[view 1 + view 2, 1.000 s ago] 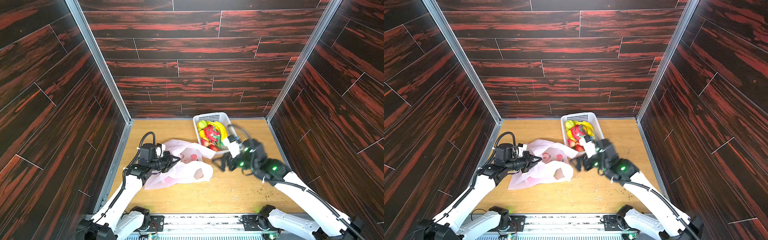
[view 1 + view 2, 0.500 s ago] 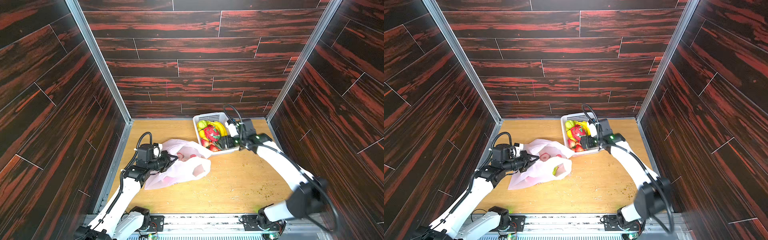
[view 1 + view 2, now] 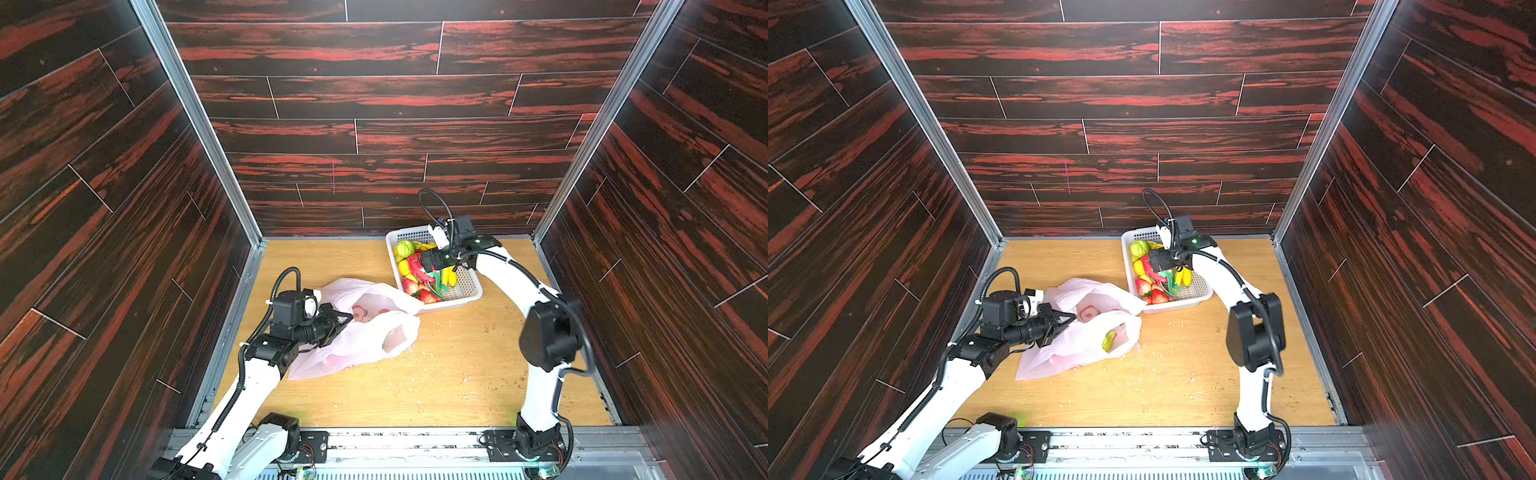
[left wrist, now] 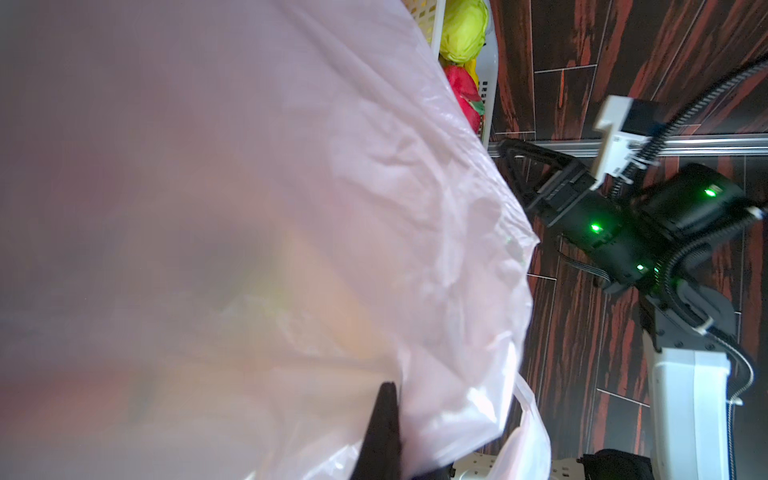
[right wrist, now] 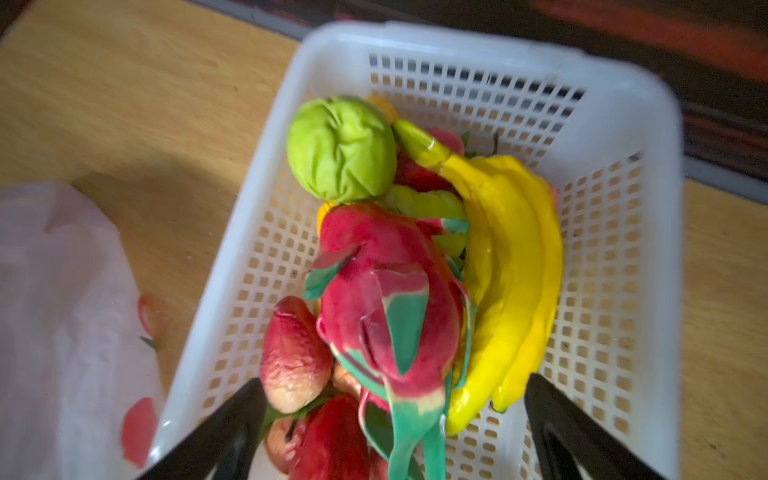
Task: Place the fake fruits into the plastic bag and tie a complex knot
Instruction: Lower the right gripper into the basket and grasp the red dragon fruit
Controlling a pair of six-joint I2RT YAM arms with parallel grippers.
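Your pale-pink plastic bag (image 3: 365, 332) lies crumpled, left gripper (image 3: 344, 321) still pinching its edge, right gripper (image 5: 395, 382) gone from there to the basket (image 5: 623, 124), jaws wide over the dragon fruit (image 5: 386, 299).

I count one white basket (image 5: 623, 104) at one o'clock on the counter (image 3: 415, 395), holding one dragon fruit (image 5: 386, 299), one green lumpy fruit (image 5: 340, 145), one bunch of bananas (image 5: 511, 257) and at least three strawberries (image 3: 426, 295). The rest lie half hidden, so I cannot total them. One plastic bag (image 3: 365, 332) lies toward nine o'clock, with one green fruit (image 3: 1108, 340) showing through it.
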